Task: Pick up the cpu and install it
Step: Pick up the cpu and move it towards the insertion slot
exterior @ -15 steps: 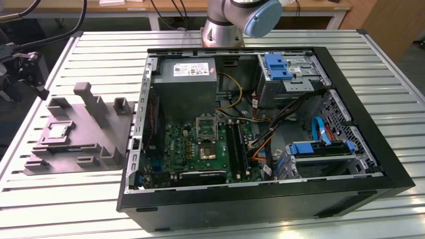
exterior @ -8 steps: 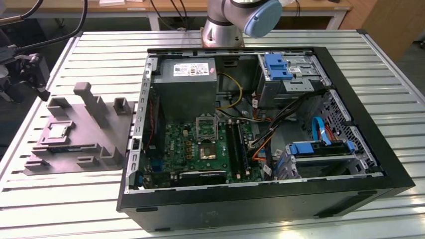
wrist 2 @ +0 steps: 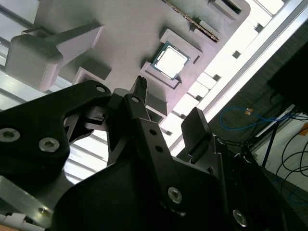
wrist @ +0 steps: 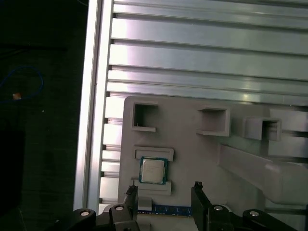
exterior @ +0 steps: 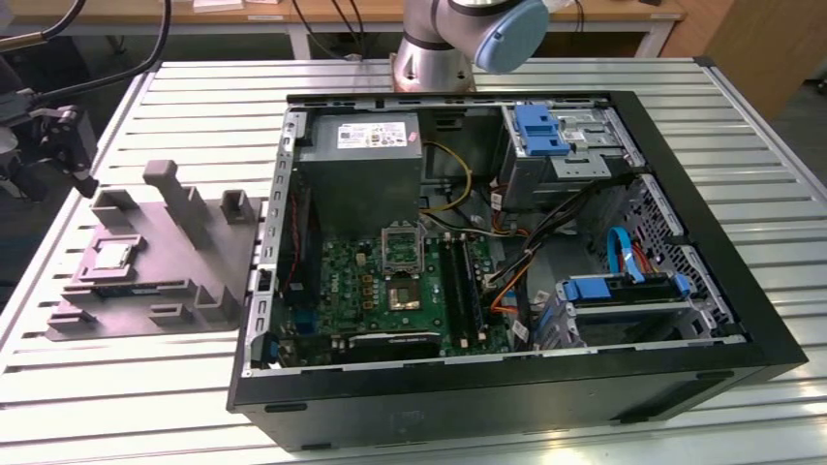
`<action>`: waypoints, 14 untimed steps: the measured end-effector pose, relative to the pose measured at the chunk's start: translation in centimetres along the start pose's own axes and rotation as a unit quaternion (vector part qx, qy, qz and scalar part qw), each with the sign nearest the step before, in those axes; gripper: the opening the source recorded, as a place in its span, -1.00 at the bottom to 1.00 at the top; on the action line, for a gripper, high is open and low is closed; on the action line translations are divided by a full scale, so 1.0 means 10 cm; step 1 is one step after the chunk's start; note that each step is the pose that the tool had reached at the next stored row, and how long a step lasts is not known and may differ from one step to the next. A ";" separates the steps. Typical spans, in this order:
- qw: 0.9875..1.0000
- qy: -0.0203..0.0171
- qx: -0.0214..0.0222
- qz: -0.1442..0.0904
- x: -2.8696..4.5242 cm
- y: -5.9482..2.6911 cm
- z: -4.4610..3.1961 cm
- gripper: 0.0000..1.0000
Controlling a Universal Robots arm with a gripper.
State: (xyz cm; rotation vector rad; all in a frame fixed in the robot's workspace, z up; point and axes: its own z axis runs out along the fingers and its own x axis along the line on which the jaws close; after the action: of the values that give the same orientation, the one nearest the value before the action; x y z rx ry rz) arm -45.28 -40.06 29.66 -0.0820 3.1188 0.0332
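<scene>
The cpu (wrist: 153,170) is a small square chip with a silvery top. It lies flat in a shallow pocket of the grey fixture tray (wrist: 192,149) on the slatted table. My gripper (wrist: 163,192) hangs above it, open, with a black fingertip on either side and nothing between them. In the second wrist view the cpu (wrist 2: 171,61) shines just beyond the gripper (wrist 2: 167,98). In the exterior view the cpu (exterior: 110,255) sits on the tray at the left, with the gripper (exterior: 62,145) above it. The dark socket (exterior: 403,289) sits on the green motherboard inside the open case.
The open black computer case (exterior: 723,291) takes up the middle and the exterior view's right, with a grey power supply (exterior: 368,145), cables and blue drive brackets inside. Upright posts (exterior: 174,189) rise from the tray. A long thin memory stick (wrist: 161,210) lies on the tray near the cpu.
</scene>
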 end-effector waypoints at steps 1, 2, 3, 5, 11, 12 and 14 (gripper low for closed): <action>1.000 0.000 0.000 0.000 0.000 0.000 0.006 0.12; 1.000 0.000 0.000 0.000 0.000 0.000 0.012 0.12; 1.000 0.000 0.000 0.000 0.001 -0.001 0.020 0.12; 1.000 0.000 0.000 0.000 0.001 -0.001 0.035 0.12; 1.000 0.000 0.000 0.000 0.002 -0.003 0.063 0.12; 1.000 0.000 0.000 0.000 0.002 -0.003 0.066 0.12; 1.000 0.000 0.000 0.000 0.002 -0.002 0.069 0.12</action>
State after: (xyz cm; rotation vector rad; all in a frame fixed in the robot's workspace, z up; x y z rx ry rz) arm -45.28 -40.07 28.97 -0.0820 3.1189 0.0331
